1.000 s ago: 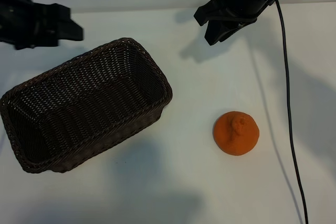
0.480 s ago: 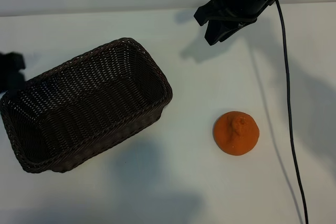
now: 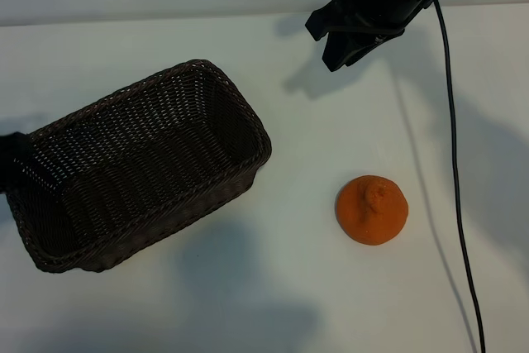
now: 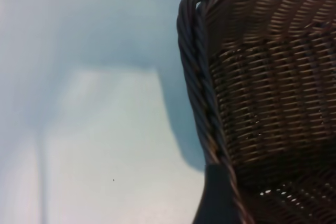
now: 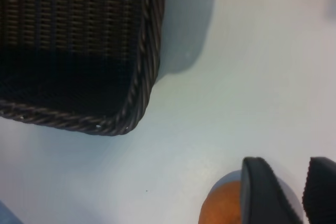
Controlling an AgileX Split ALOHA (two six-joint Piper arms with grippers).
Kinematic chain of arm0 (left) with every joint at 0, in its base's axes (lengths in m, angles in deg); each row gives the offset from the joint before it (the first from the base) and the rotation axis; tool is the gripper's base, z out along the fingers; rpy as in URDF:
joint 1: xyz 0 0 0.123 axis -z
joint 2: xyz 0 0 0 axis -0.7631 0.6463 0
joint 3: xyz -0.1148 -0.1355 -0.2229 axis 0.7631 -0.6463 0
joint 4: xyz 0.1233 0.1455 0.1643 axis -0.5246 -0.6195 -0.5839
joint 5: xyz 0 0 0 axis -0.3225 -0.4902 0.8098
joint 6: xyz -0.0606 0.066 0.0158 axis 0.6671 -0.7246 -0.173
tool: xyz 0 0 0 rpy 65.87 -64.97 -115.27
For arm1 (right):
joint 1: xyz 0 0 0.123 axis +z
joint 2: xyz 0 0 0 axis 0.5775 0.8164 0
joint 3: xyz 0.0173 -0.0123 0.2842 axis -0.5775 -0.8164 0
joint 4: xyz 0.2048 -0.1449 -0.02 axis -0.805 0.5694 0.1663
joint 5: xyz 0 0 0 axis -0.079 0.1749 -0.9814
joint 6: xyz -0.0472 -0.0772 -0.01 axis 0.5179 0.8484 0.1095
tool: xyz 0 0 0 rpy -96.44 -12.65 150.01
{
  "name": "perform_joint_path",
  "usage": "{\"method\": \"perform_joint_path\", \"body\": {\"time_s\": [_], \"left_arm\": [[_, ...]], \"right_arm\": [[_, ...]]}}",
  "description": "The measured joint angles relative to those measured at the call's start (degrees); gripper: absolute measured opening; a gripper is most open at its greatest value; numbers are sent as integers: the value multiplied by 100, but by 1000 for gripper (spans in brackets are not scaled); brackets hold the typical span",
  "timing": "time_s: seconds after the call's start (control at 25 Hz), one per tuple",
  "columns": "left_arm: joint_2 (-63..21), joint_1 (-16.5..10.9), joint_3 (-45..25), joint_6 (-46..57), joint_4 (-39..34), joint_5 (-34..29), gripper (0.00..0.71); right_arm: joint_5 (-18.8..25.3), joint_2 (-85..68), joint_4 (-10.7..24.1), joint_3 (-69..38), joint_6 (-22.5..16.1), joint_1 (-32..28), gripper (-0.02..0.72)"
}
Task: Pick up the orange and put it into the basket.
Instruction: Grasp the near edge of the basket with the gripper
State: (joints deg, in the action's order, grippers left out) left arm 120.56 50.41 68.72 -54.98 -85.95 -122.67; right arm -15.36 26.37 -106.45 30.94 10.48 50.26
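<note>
The orange (image 3: 372,210) lies on the white table, right of centre, its knobby bump up. The right wrist view catches only its edge (image 5: 223,208). The dark woven basket (image 3: 248,113) stands at the left with nothing in it. My right gripper (image 3: 324,43) hangs high over the table's far side, well away from the orange, open, with nothing between its fingers (image 5: 262,192). My left gripper (image 3: 10,163) is mostly cut off at the left border, beside the basket's left end. One dark finger (image 4: 212,198) shows just outside the braided rim (image 4: 197,77).
A black cable (image 3: 453,171) runs from the right arm down the table's right side, to the right of the orange. Bare white table (image 3: 289,287) lies between basket and orange and along the near edge.
The left gripper has swung from the far left corner down along the left border to the basket's left end. Right arm, orange and basket have not moved.
</note>
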Motion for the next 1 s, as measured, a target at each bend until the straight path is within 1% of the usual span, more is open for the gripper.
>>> {"method": "perform_joint_path", "body": {"time_s": [0.2, 0.52, 0.64, 0.84, 1.0], "left_arm": [[0, 0, -389, 180, -66, 40, 582], [-8, 0, -667, 605, -459, 41, 582], [-1, 0, -865, 876, -636, 376, 582], [292, 0, -918, 1092, -732, 1214, 582], [698, 0, -918, 1173, -727, 1527, 582]], "right_arm": [[0, 0, 0, 0, 0, 0, 239], [0, 0, 0, 0, 0, 0, 241], [0, 0, 0, 0, 0, 0, 241], [0, 0, 0, 0, 0, 0, 241], [0, 0, 0, 0, 0, 0, 241]]}}
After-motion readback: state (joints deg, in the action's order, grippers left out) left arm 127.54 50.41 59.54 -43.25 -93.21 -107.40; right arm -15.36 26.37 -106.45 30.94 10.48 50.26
